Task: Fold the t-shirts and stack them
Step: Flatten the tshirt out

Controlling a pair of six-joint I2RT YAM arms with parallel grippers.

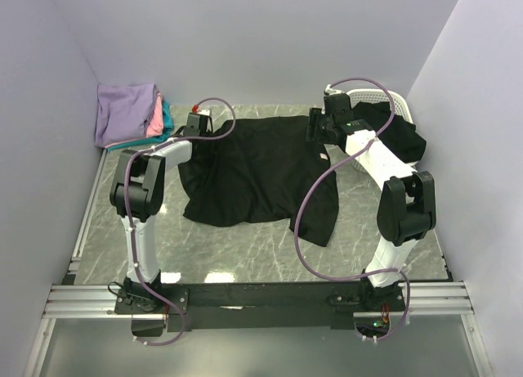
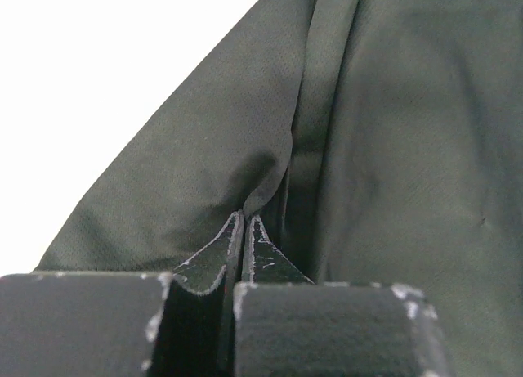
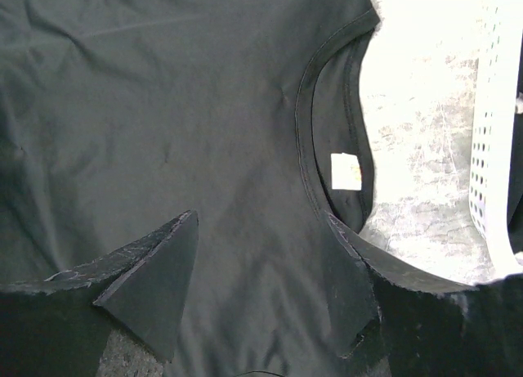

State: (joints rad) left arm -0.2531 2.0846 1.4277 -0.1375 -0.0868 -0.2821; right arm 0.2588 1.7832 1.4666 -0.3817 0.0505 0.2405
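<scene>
A plain black t-shirt (image 1: 261, 168) lies spread loosely on the marble table. My left gripper (image 1: 196, 135) is at the shirt's far left edge. In the left wrist view its jaws (image 2: 245, 219) are shut, pinching a fold of the black cloth (image 2: 368, 148). My right gripper (image 1: 315, 136) hovers open over the shirt near the collar (image 3: 304, 115) and its white label (image 3: 346, 171), with cloth (image 3: 163, 91) under and between the open fingertips (image 3: 260, 230). A folded stack with lavender (image 1: 124, 109), pink (image 1: 154, 115) and teal (image 1: 167, 115) t-shirts sits at the back left.
A white perforated basket (image 1: 392, 97) stands at the back right, with more black cloth (image 1: 402, 133) draped over its side; its wall (image 3: 490, 132) shows at the right of the right wrist view. Purple cables loop from both arms. Walls close in on three sides.
</scene>
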